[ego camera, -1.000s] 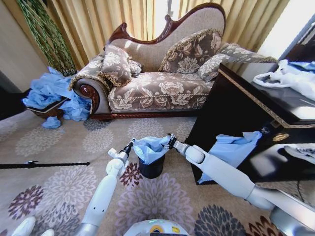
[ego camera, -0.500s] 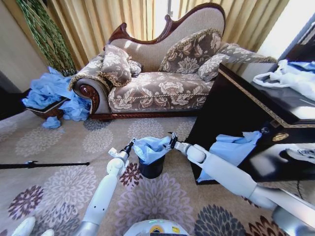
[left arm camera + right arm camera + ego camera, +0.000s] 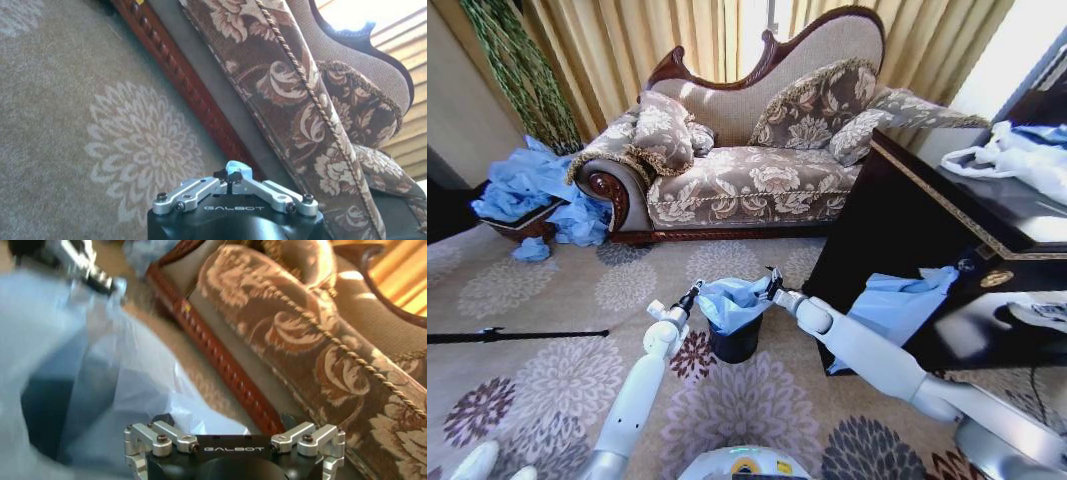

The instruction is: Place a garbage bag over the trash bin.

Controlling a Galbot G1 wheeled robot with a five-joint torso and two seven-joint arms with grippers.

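Observation:
The black trash bin (image 3: 735, 343) stands on the carpet in front of me. The light-blue garbage bag (image 3: 731, 299) is bunched over its mouth and spread between my two grippers. My left gripper (image 3: 694, 293) holds the bag's left edge; in the left wrist view it (image 3: 233, 175) is shut on a small fold of blue plastic. My right gripper (image 3: 771, 284) is at the bag's right edge. In the right wrist view it (image 3: 227, 422) stands open, with the bag (image 3: 100, 370) billowing just ahead of it.
A patterned sofa (image 3: 747, 180) stands behind the bin. A dark cabinet (image 3: 927, 220) is close on the right, with another blue bag (image 3: 897, 300) hanging on it and a white plastic bag (image 3: 1012, 160) on top. A heap of blue bags (image 3: 527, 190) and a black rod (image 3: 517, 335) lie at the left.
My right arm has edged a little to the left, toward the bin, with its gripper staying at the bag's right edge. The left arm and the bin have not moved.

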